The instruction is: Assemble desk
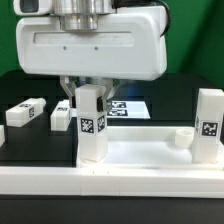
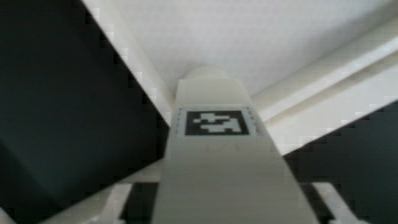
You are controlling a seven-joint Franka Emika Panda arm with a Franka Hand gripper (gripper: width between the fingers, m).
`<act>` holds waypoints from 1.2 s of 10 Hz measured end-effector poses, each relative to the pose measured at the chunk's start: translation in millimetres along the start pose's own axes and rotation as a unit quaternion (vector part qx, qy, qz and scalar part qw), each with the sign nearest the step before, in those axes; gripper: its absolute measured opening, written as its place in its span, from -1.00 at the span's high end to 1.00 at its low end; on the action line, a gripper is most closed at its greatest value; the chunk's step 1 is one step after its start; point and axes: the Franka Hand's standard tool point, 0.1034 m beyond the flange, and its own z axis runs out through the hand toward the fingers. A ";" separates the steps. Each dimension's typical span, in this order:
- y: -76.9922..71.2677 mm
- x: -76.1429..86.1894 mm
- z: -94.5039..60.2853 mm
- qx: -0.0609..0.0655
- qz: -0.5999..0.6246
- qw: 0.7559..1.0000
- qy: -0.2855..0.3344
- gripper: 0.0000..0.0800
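My gripper (image 1: 89,100) is shut on a white desk leg (image 1: 92,128), which it holds upright by its upper part. The leg's foot rests at the corner of the white tabletop (image 1: 145,152) on the exterior view's left, and a black-and-white tag faces the camera. A second leg (image 1: 210,125) stands upright at the tabletop's corner on the exterior view's right, beside a round socket (image 1: 182,137). In the wrist view the held leg (image 2: 222,150) runs away from my gripper (image 2: 228,200) toward the tabletop (image 2: 267,40), with a finger on each side of it.
Two loose legs (image 1: 25,112) (image 1: 60,117) lie on the black table on the exterior view's left. The marker board (image 1: 128,107) lies behind the gripper. A long white bar (image 1: 110,185) runs along the front of the tabletop.
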 end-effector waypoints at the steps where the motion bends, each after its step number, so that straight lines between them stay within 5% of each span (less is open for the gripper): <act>1: -0.9 -1.3 0.1 -0.001 0.058 0.998 -0.003 0.28; 7: -3.1 -5.0 1.4 -0.005 0.295 0.955 -0.010 0.27; 8: -3.1 -5.0 1.4 -0.005 0.289 0.957 -0.010 0.05; 9: -3.1 -5.0 1.4 -0.005 0.288 0.958 -0.010 -0.42; 12: -4.7 -6.2 1.6 -0.010 0.107 0.994 -0.009 -0.61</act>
